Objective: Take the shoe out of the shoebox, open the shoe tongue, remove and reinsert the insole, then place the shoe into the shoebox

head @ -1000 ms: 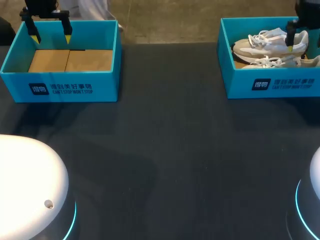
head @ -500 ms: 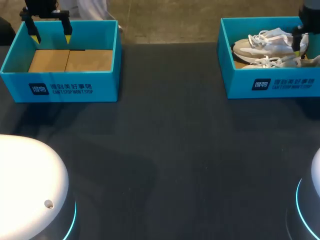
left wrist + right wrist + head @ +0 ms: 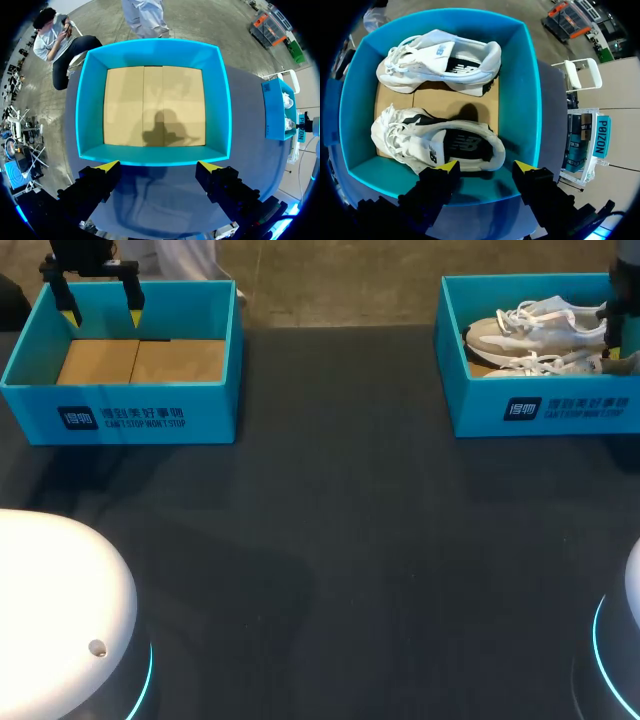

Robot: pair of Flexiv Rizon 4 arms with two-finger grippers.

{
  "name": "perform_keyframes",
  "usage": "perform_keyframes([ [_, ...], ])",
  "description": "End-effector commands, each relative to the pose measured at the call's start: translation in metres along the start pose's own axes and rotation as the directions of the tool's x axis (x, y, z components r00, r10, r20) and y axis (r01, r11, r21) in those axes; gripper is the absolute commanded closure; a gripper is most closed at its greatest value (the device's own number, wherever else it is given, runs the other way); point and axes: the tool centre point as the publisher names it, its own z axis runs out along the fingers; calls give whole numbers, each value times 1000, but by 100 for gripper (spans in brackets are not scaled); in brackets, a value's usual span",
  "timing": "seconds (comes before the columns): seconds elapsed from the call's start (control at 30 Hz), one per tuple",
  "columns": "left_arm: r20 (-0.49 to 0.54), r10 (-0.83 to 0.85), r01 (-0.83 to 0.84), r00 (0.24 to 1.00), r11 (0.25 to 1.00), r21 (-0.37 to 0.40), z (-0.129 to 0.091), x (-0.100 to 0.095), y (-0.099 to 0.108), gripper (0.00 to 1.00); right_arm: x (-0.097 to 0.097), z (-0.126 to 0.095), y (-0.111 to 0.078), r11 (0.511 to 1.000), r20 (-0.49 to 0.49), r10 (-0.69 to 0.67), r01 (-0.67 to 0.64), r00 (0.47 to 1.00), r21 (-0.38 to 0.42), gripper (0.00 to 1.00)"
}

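- the dark table (image 3: 330, 540) carries two blue boxes, one at the far left and one at the far right, well apart from each other.
- the left shoebox (image 3: 120, 415) stands open, and its brown cardboard floor (image 3: 155, 105) shows inside.
- the right shoebox (image 3: 545, 410) is also open and holds two white shoes lying side by side on the cardboard.
- the far shoe (image 3: 440, 60) lies with its long axis going left to right. its toe points to the left and its heel is at the right, close to the right wall of the box.
- the near shoe (image 3: 435, 140) lies parallel to it with the same direction, laces and toe at the left, heel at the right. its dark insole is visible through the opening.
- the right gripper (image 3: 485, 167) hangs above the near wall of the right shoebox. its fingers are wide apart and hold nothing. the near shoe is just ahead of the yellow tips, with the heel part in front of the gap, and its long axis runs along the line from one tip to the other. no finger touches it.
- the left gripper (image 3: 159, 166) hangs above the near wall of the left shoebox, fingers also spread wide with nothing between them.
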Motion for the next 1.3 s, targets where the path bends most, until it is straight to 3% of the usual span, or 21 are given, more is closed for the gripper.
perform_keyframes([
  [0.03,0,0,0,1000,1000,0,0,0,0,0,-2,10,7,1000,-1,-1,1,1000,20,38],
  [0.37,0,0,0,1000,1000,0,0,0,0,0,-8,22,7,999,7,14,-14,1000,46,34],
  [0.77,0,0,0,1000,1000,0,0,0,0,0,-5,34,6,998,-3,12,-12,1000,69,38],
  [1.3,0,0,0,1000,1000,0,0,0,0,0,-5,48,7,994,-26,15,-13,1000,106,36],
])
